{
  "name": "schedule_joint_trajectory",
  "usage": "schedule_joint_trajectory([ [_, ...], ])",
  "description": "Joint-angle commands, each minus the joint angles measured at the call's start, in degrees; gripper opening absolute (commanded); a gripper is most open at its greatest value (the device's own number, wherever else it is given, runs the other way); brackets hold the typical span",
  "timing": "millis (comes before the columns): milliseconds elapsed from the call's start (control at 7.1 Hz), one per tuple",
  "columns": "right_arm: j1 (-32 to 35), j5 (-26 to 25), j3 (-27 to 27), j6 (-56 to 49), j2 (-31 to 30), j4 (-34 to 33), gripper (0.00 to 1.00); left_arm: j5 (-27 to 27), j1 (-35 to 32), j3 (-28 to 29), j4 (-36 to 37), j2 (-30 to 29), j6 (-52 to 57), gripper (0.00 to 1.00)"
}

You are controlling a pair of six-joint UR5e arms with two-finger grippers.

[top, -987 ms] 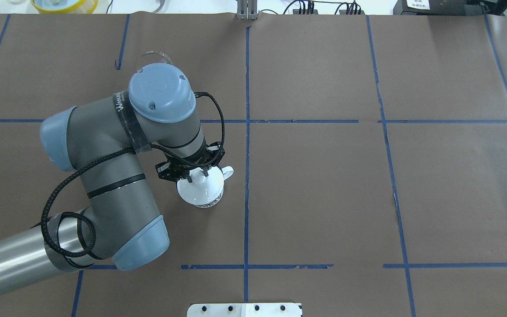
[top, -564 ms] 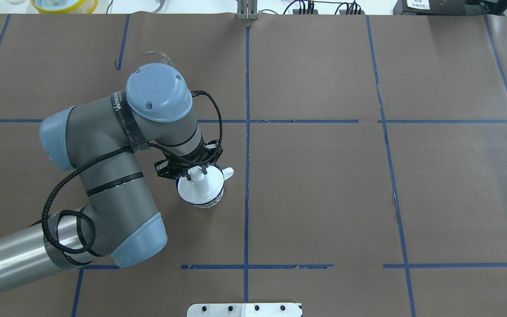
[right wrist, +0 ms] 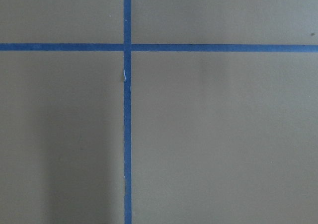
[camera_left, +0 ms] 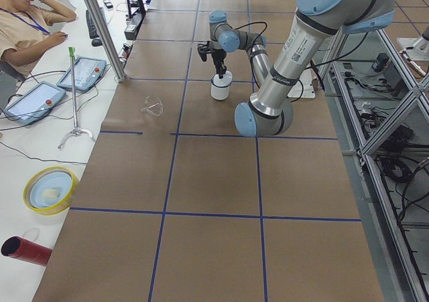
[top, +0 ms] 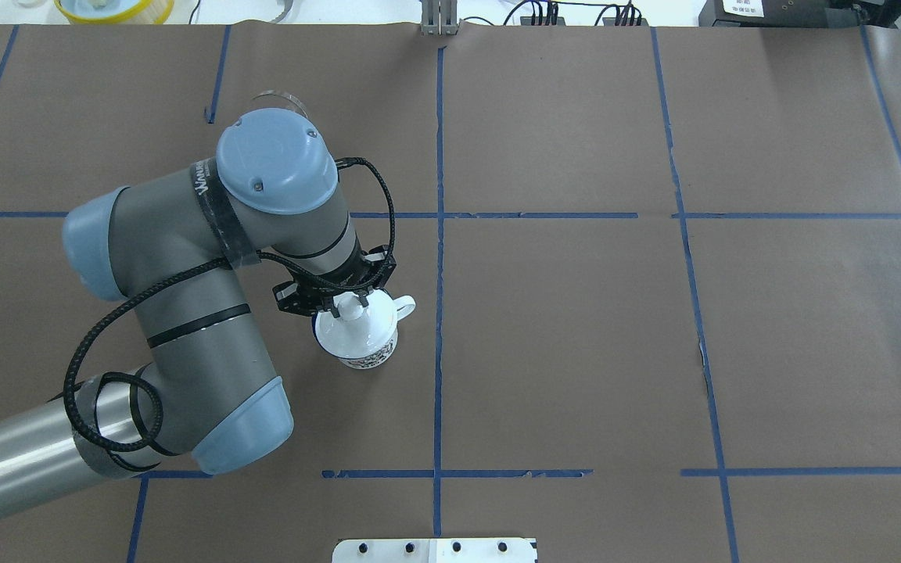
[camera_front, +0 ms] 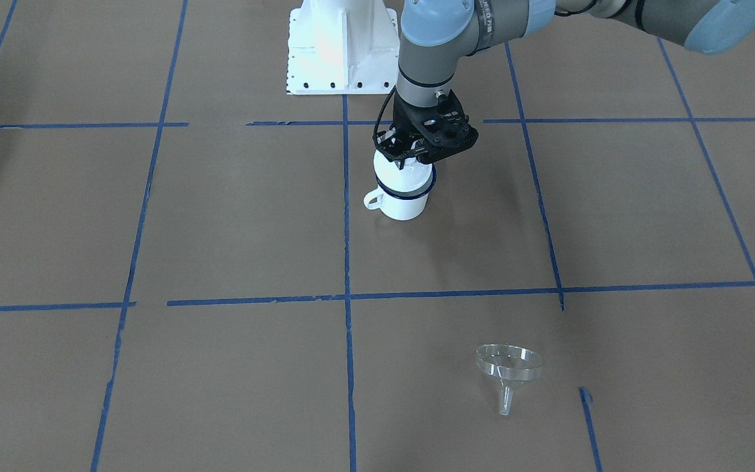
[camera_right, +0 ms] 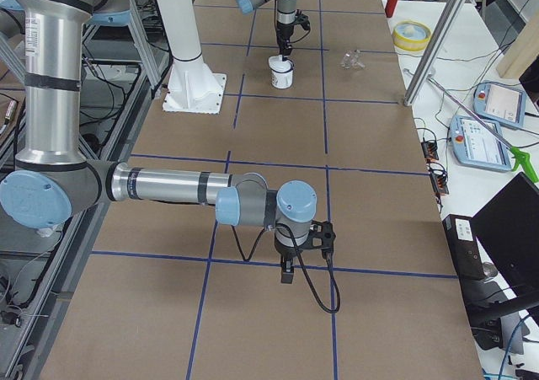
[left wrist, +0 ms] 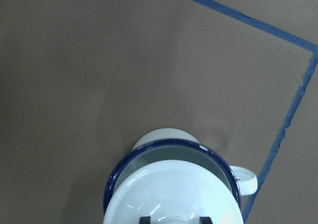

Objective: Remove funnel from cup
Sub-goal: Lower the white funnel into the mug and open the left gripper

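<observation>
Front view: the cup [camera_front: 404, 202] is topped by a white lid [camera_front: 402, 173], and the lid's knob is pinched by the left gripper [camera_front: 407, 159]. The funnel [camera_front: 508, 368] is seen lying on the table [camera_front: 220, 229], well apart from the cup. Left wrist view: the cup's inside is partly hidden by the lid. Right side view: the right gripper [camera_right: 287, 272] is seen far from the cup. Whether its fingers are spread or pressed together, it can't be told.
</observation>
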Motion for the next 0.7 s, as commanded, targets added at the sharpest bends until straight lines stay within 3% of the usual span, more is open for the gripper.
schedule_joint_trajectory([
  [0, 0.0, 0.0, 0.0, 0.0, 0.0, 0.0, 1.00, 0.0, -0.8, -0.1, 0.0, 0.0, 0.0, 0.00],
  [564, 0.0, 0.0, 0.0, 0.0, 0.0, 0.0, 1.00, 0.4, -0.8, 0.6, -0.1, 0.2, -0.3, 0.00],
])
